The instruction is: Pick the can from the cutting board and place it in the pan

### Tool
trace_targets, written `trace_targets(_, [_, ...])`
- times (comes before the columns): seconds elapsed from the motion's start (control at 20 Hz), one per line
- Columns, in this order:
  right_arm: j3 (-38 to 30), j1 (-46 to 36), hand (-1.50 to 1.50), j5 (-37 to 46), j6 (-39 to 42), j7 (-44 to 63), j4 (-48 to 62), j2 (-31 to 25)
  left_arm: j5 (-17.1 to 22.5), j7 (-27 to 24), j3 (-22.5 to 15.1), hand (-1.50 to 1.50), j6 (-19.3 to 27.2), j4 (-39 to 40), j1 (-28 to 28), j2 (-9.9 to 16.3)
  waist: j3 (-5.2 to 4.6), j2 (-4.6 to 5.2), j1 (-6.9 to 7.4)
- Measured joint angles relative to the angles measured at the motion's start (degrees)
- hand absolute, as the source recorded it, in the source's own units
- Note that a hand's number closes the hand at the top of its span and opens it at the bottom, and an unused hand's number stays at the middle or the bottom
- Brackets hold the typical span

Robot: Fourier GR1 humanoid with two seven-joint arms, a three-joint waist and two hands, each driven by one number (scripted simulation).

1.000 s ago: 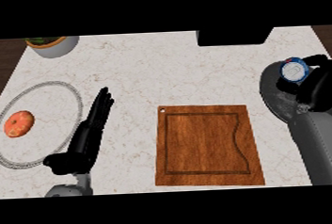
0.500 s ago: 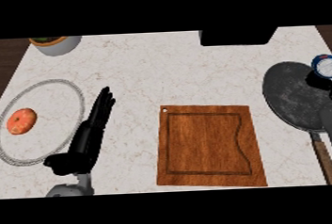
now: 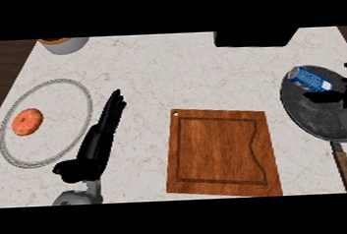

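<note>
The blue and white can [image 3: 310, 78] lies on its side in the far part of the dark pan [image 3: 316, 120] at the right edge. My right hand [image 3: 337, 97] is just beside it, fingers spread below and to the right of the can, open and not wrapped round it. The wooden cutting board [image 3: 222, 153] in the middle has nothing on it. My left hand [image 3: 98, 142] is held open and edge-on above the counter left of the board.
A round plate [image 3: 59, 84] at the left holds an orange-red fruit [image 3: 27, 121]. A plant pot sits at the far left corner and a black box [image 3: 256, 37] at the far edge. The pan's wooden handle [image 3: 346, 168] points toward me.
The right hand carried the can down over the pan and its fingers have come off it; the can now lies on its side in the pan. The left hand has not moved.
</note>
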Motion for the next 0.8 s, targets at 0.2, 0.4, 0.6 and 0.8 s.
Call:
trace_targets(0.2, [-3.8, -0.6, -1.50, -4.1, -1.1, -8.4, 1.8, -0.2, 0.4, -0.1, 0.5, 0.00, -0.3, 0.0, -0.1, 0.2, 0.01, -0.01, -0.13])
trace_targets(0.4, [-8.6, -0.8, -1.50, -9.5, -3.1, -17.0, 0.8, -0.1, 0.6, 0.2, 1.1, 0.00, -0.4, -0.1, -0.1, 0.6, -0.02, -0.20, -0.63])
trace_targets(0.6, [-13.6, -0.1, -1.50, -15.7, -0.8, -23.7, 0.4, -1.2, 0.6, 0.1, 1.3, 0.00, -0.4, -0.5, 1.0, 0.7, -0.11, -0.55, -1.33])
trace_targets(0.8, [-17.7, 3.2, -1.50, -22.2, 5.7, -29.7, -0.8, -1.6, 1.0, -0.1, 1.9, 0.00, -0.8, -0.6, 1.9, 1.1, -0.20, -0.91, -2.26])
